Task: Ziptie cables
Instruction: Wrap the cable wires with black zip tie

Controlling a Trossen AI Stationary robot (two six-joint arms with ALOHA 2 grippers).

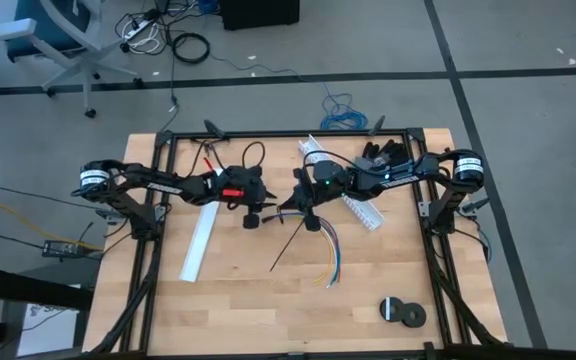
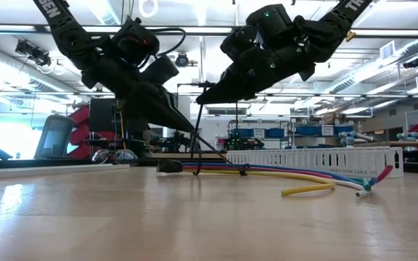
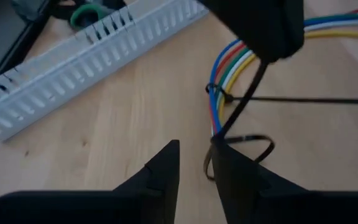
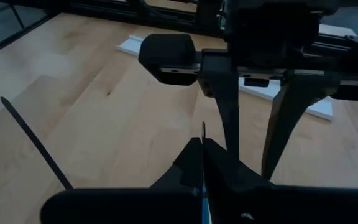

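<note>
Ziptie [image 3: 238, 102] is looped around the cables [image 3: 229, 65] but looks slack, so cinching's left. Right tool [image 4: 202, 163] pinches the ziptie; left tool [image 3: 194, 163] sits slightly parted beside it.

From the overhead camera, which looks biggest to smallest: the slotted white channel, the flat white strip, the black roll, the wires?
1. Flat white strip and slotted white channel: alike; arm covers part of the channel.
2. Wires.
3. Black roll.

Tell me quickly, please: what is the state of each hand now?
Left hand: open, well above the table beside the cables, holding nothing.
Right hand: closed on a ziptie, over the cables.
</note>
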